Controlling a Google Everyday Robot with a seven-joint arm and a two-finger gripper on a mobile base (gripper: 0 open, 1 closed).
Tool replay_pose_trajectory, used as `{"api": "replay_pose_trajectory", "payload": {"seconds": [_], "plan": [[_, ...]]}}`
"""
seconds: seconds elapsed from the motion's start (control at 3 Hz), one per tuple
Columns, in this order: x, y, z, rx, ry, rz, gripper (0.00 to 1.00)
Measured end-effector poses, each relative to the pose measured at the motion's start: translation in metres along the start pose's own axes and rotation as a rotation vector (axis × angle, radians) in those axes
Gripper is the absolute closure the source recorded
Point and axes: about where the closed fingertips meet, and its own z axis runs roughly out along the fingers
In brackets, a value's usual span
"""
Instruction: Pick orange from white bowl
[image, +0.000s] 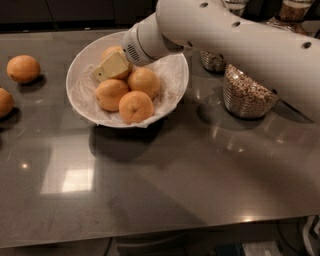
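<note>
The white bowl (80, 100) with a crinkled paper lining stands at the back left of the dark table. It holds several oranges: one at the front (136, 106), one at the left (111, 94), one at the right (144, 81), and one at the back (111, 51) that is partly hidden. My gripper (111, 67), pale yellow at its tip, reaches down into the bowl from the right. It lies over the back orange and just above the left one. The white arm (225, 40) crosses the upper right of the view.
Two loose oranges lie on the table at the far left, one further back (23, 68) and one at the edge of the view (5, 102). A glass jar of cereal (247, 95) and a second jar (214, 61) stand to the right of the bowl, under the arm.
</note>
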Motion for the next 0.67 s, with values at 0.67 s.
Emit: {"api": "replay_pose_trajectory", "payload": {"seconds": [0.67], "plan": [[0.0,0.0027,0.0083,-0.021,-0.01,-0.005,0.28]]}}
